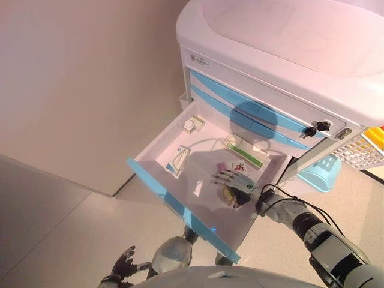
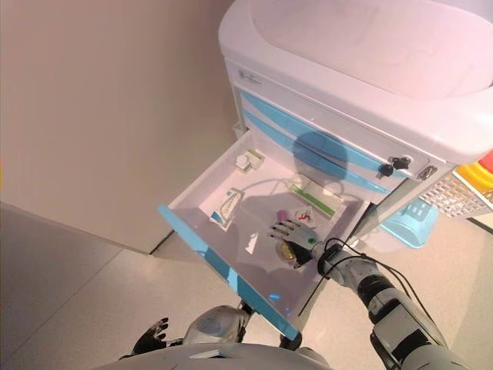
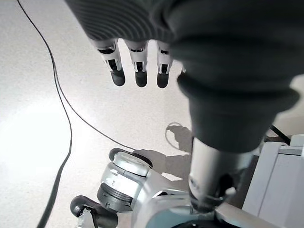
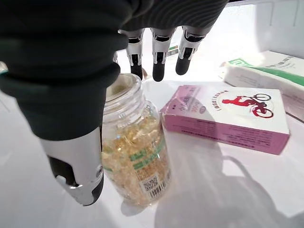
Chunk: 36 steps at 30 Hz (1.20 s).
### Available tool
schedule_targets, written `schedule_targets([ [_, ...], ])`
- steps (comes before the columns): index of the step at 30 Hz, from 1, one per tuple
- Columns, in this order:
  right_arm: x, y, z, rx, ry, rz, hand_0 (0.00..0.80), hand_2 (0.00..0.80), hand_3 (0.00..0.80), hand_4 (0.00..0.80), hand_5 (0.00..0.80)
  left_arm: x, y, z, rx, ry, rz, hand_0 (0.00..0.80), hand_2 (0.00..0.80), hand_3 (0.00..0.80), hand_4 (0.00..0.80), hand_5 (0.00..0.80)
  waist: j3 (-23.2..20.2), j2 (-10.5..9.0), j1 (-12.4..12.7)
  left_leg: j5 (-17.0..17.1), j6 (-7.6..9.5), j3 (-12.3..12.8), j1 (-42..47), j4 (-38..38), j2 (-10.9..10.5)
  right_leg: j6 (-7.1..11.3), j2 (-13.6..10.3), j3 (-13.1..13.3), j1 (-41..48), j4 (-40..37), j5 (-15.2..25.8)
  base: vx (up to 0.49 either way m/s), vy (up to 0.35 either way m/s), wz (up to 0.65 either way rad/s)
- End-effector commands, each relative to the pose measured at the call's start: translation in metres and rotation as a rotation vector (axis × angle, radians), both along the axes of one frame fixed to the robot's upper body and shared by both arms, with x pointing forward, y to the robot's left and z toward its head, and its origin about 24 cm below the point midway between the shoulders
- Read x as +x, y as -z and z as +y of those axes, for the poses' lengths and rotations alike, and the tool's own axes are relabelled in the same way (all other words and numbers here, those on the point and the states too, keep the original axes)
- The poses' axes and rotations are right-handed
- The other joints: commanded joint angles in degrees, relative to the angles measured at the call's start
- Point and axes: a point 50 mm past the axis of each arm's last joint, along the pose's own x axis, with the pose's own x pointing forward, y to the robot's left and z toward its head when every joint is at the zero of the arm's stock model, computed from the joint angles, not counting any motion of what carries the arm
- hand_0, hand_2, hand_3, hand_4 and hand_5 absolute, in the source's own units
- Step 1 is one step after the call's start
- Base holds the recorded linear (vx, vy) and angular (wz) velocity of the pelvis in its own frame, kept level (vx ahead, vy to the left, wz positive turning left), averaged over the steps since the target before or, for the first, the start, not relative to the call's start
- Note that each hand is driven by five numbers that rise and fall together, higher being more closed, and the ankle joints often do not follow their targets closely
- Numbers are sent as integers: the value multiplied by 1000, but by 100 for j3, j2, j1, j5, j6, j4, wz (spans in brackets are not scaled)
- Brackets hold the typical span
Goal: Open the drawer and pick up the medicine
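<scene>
The cart's lower drawer (image 1: pixel 180 207), with a blue front, stands pulled open. Inside stands a clear bottle of yellow capsules (image 4: pixel 135 156), next to a pink box (image 4: pixel 228 116) and a green-and-white box (image 4: pixel 270 71). My right hand (image 1: pixel 237 183) is inside the drawer over the bottle (image 1: pixel 228 194). Its fingers (image 4: pixel 159 61) are straight past the bottle's open mouth and its thumb (image 4: pixel 78 161) lies beside the bottle, not closed on it. My left hand (image 1: pixel 124 267) hangs low over the floor, fingers (image 3: pixel 137 71) relaxed and empty.
A blue-and-white box (image 1: pixel 178 161) and a small white item (image 1: pixel 192 125) lie at the drawer's far side. Shut blue drawers with keys (image 1: pixel 316 127) sit above. A white wire basket (image 1: pixel 360 150) hangs on the cart's side, a teal basket (image 1: pixel 321 171) below it.
</scene>
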Motion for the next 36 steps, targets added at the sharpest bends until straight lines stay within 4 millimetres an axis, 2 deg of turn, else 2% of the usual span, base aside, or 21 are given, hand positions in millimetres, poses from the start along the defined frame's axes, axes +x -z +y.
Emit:
schedule_targets([
  [1, 4, -11, 15, 50, -56, -55, 0, 0, 0, 0, 0, -3, 2, -6, -7, 52, 10, 0, 0, 0, 0, 0, -104, -57, 99, -481, 159, -45, -74, 77, -358, 236, -443, 114, -374, 490, 48, 0, 0, 0],
  [13, 1, 1, 6, -38, 11, -22, 0, 0, 0, 0, 0, -1, 2, -5, 2, 55, 15, 0, 0, 0, 0, 0, -115, -116, 81, -485, 180, -22, -46, 63, -343, 245, -428, 151, -371, 489, 68, 0, 0, 0],
  [26, 3, 0, 6, -41, 28, -34, 0, 0, 0, 0, 0, 4, 2, -4, 5, 53, 9, 0, 0, 0, 0, 0, -77, -140, 26, -502, 189, 10, -54, 91, -333, 240, -424, 192, -400, 514, 76, 0, 0, 0],
  [27, 3, 0, 5, -39, 27, -35, 213, 213, 213, 213, 213, 4, 2, -4, 5, 53, 9, 0, 0, 0, 0, 0, -75, -139, 24, -503, 191, 9, -54, 94, -331, 238, -424, 191, -403, 518, 77, 0, 0, 0],
  [28, 2, 0, 5, -38, 24, -34, 709, 709, 709, 709, 709, 4, 2, -5, 6, 55, 9, 0, 0, 0, 0, 0, -71, -140, 24, -502, 192, 5, -53, 94, -332, 236, -422, 192, -403, 517, 79, 0, 0, 0],
  [29, 3, -1, 5, -35, 22, -34, 800, 800, 800, 800, 800, 4, 2, -5, 7, 56, 9, 0, 0, 0, 0, 0, -67, -144, 27, -502, 191, 4, -55, 97, -334, 235, -421, 192, -397, 512, 80, 0, 0, 0],
  [36, 2, -1, 6, -30, 19, -27, 800, 800, 800, 800, 800, 4, 2, -4, 12, 62, 13, 0, 0, 0, 0, 0, -64, -153, 36, -503, 194, -9, -50, 100, -340, 241, -418, 185, -389, 510, 86, 0, 0, 0],
])
